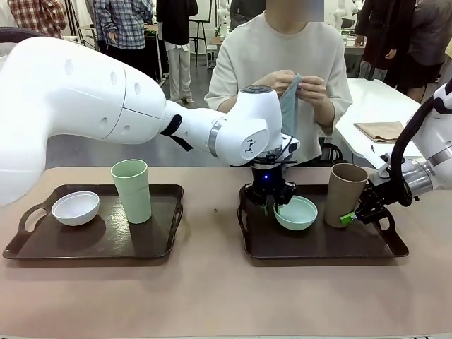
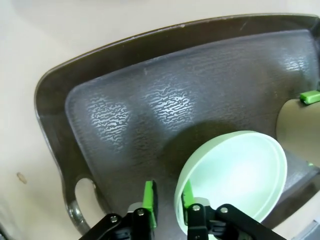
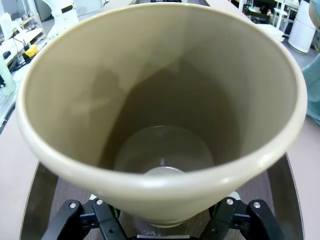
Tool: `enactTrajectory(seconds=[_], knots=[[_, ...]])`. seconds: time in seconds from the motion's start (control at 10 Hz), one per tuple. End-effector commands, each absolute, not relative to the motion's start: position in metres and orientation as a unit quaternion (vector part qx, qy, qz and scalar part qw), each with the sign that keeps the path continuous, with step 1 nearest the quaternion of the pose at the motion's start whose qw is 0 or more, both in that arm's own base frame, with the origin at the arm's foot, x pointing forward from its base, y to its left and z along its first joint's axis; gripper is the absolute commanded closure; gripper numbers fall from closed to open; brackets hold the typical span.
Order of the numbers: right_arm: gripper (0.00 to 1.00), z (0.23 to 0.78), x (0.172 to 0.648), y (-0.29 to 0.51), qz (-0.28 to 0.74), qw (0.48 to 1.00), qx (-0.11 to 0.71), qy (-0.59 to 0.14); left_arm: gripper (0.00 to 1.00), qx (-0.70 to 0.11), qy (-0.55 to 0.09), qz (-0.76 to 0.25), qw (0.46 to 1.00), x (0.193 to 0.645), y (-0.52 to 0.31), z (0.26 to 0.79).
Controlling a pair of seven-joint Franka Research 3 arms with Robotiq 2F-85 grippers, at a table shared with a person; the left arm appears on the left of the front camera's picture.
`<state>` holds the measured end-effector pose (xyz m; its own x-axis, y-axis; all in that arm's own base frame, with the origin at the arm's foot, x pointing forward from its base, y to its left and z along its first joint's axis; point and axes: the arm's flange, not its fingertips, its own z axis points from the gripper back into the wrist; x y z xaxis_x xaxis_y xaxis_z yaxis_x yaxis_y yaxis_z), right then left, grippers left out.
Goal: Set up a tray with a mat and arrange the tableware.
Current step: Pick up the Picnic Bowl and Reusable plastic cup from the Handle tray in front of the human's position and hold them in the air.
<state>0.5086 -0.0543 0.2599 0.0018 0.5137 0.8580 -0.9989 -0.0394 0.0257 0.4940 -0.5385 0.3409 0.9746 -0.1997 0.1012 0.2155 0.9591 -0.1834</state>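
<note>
Two dark brown trays lie on the table. The right tray [image 1: 319, 248] carries a mint green bowl [image 1: 296, 213], upright on its base, with my left gripper [image 1: 274, 205] closing on its left rim. In the left wrist view the bowl [image 2: 235, 175] has its rim between the green pads of the left gripper [image 2: 167, 199]. A brown cup [image 1: 345, 195] leans slightly at that tray's right end, my right gripper [image 1: 353, 216] shut on its lower part. The right wrist view looks into the cup [image 3: 160, 100], the right gripper [image 3: 162, 220] flanking its base. The person's hands hold a grey-blue cloth [image 1: 289, 99].
The left tray [image 1: 85, 253] holds a white bowl [image 1: 75, 207] and an upright pale green cup [image 1: 132, 191]. My left arm spans the table's middle above the gap between the trays. A brown folded piece [image 1: 381, 131] lies on a white table at the far right.
</note>
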Motion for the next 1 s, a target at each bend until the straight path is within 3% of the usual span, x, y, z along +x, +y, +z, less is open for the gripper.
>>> enactTrajectory(seconds=[0.0, 0.1, 0.2, 0.3, 0.5, 0.6, 0.9], knots=[[0.81, 0.257, 0.515, -0.055, 0.615, 0.611, 0.367, -0.337, 1.00, -0.095, -0.035, -0.088, 0.991, 0.494, -0.542, 0.347], [1.00, 0.257, 0.515, -0.056, 0.612, 0.613, 0.369, -0.338, 1.00, -0.094, -0.034, -0.086, 0.991, 0.494, -0.541, 0.348], [0.81, 0.257, 0.516, -0.057, 0.611, 0.614, 0.368, -0.337, 1.00, -0.095, -0.034, -0.083, 0.991, 0.495, -0.540, 0.349], [1.00, 0.257, 0.516, -0.056, 0.611, 0.616, 0.367, -0.335, 1.00, -0.096, -0.034, -0.081, 0.992, 0.495, -0.539, 0.351], [1.00, 0.259, 0.516, -0.058, 0.601, 0.635, 0.362, -0.324, 1.00, -0.095, -0.031, -0.074, 0.992, 0.493, -0.533, 0.358], [0.41, 0.272, 0.510, -0.057, 0.597, 0.640, 0.364, -0.319, 1.00, -0.099, -0.024, -0.076, 0.992, 0.486, -0.526, 0.368], [0.41, 0.361, 0.480, -0.056, 0.624, 0.630, 0.314, -0.340, 1.00, -0.125, -0.053, -0.080, 0.987, 0.447, -0.506, 0.453]])
